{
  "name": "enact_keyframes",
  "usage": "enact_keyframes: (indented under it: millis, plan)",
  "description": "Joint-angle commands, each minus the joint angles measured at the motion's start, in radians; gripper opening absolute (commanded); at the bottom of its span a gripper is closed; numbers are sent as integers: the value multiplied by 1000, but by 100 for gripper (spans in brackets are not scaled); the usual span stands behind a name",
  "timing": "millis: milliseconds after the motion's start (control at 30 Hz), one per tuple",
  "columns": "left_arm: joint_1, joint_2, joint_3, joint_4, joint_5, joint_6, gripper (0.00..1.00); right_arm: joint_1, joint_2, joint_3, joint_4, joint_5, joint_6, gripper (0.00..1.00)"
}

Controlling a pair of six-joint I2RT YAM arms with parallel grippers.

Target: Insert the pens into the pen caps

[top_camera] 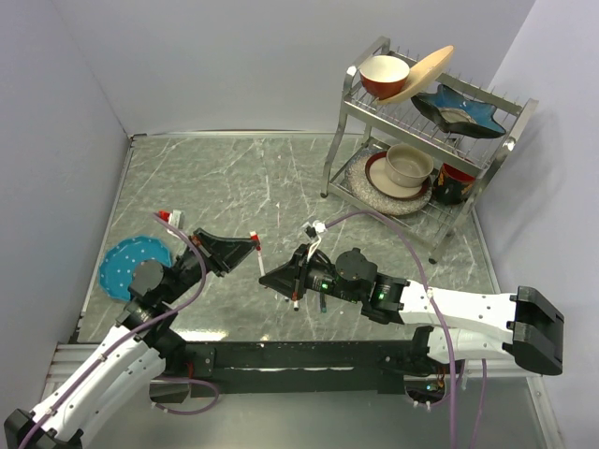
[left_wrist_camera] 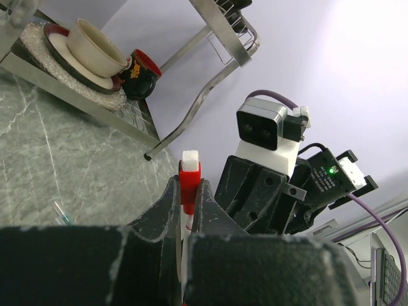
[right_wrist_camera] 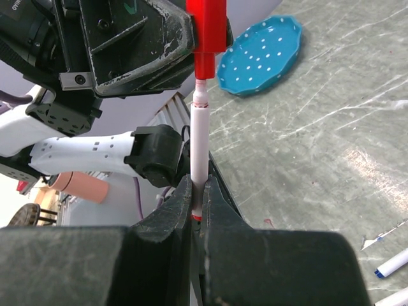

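Observation:
My left gripper (left_wrist_camera: 190,191) is shut on a red pen cap (left_wrist_camera: 189,177), held above the table. A white-barrelled pen (right_wrist_camera: 199,140) stands in line with the cap (right_wrist_camera: 208,32), its red front end at the cap's mouth. My right gripper (right_wrist_camera: 197,186) is shut on the lower part of that barrel. From above, the cap (top_camera: 255,244) and pen (top_camera: 260,264) bridge the left gripper (top_camera: 245,248) and right gripper (top_camera: 272,279) near the table's middle front. How deep the tip sits in the cap is hidden. Two more pens (right_wrist_camera: 390,264) lie on the table, one with a blue end.
A blue dotted plate (top_camera: 126,267) lies at the left beside my left arm. A metal dish rack (top_camera: 426,140) with bowls, plates and a mug stands at the back right. A small red and white piece (top_camera: 168,218) lies behind the plate.

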Motion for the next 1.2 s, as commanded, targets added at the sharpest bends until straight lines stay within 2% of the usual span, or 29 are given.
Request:
enact_keyframes:
  millis: [0,433,867,1167]
  plan:
    - [-3,-19,-9,19,12,8,1,9,-12,58,42,20,-3,0]
    - [-3,-35,-76,60,90,-26,1,12,-19,75,10,64,-39,0]
    - [-3,-70,-149,82,121,-20,1,-23,5,237,-173,198,-107,0]
    - [-3,-48,-106,45,143,23,2,-29,4,216,-110,146,-150,0]
